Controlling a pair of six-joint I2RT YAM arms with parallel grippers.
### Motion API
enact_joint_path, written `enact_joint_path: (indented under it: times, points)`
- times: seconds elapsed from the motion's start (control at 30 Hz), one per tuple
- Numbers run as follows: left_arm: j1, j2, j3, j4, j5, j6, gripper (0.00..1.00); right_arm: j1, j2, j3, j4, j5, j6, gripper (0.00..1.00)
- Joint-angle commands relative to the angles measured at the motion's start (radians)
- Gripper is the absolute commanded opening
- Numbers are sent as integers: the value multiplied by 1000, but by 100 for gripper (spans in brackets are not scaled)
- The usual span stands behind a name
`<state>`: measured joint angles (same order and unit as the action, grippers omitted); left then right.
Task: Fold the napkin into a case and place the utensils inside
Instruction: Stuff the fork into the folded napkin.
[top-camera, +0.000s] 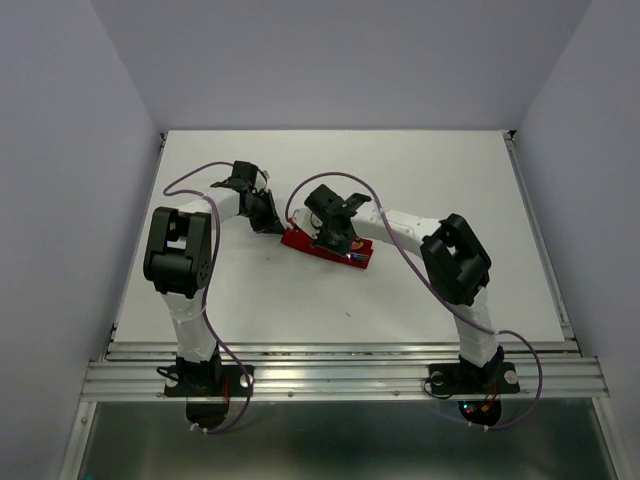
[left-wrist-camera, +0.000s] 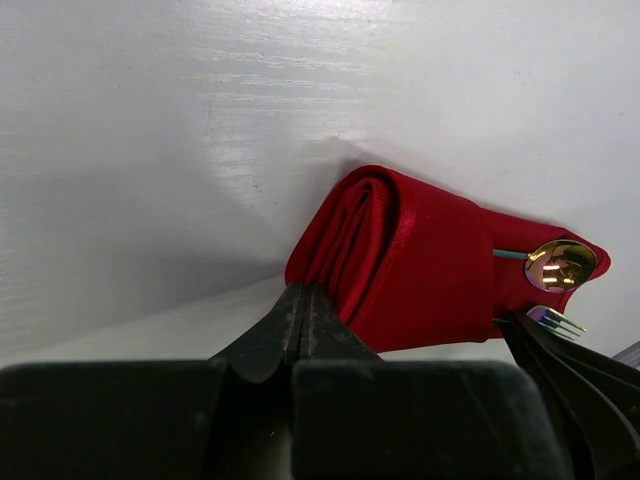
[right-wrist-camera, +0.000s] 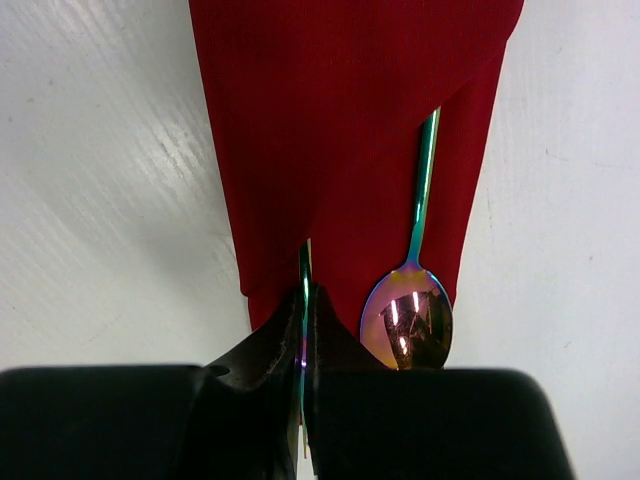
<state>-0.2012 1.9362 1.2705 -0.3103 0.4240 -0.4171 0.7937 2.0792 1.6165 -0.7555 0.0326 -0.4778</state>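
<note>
Pinching thin fork (right-wrist-camera: 304, 300) edge-on in closed right gripper (right-wrist-camera: 305, 330), spoon (right-wrist-camera: 408, 318) at three o'clock; left gripper (left-wrist-camera: 303, 320) closed on edge of soft, limp case (left-wrist-camera: 410, 265). Slippery handle, likely best gripped mid-shaft.

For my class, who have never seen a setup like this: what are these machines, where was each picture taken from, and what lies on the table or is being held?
Two robot arms stand at the near edge of a white table. One picture looks down from above; the other two come from cameras on each wrist. A red napkin, folded into a pocket, lies between the arms. A spoon sticks out of it. The right gripper is shut on the thin fork, which is partly inside the pocket. The left gripper is shut at the napkin's folded end, pinching its edge.
</note>
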Motion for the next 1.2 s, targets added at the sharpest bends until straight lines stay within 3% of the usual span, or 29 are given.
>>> enact_joint_path:
  times: [0.0,0.97,1.07,1.17]
  points:
    - [-6,-9,21,4,25,9,4,9,15,63,-5,-20,-22,1]
    - [-12,-6,13,8,32,12,5,36,93,160,-11,-20,19,1]
    - [-12,-8,10,11,32,12,5,36,97,164,-15,-14,28,6]
    - [-15,-8,6,13,32,12,4,36,97,166,-15,1,42,26]
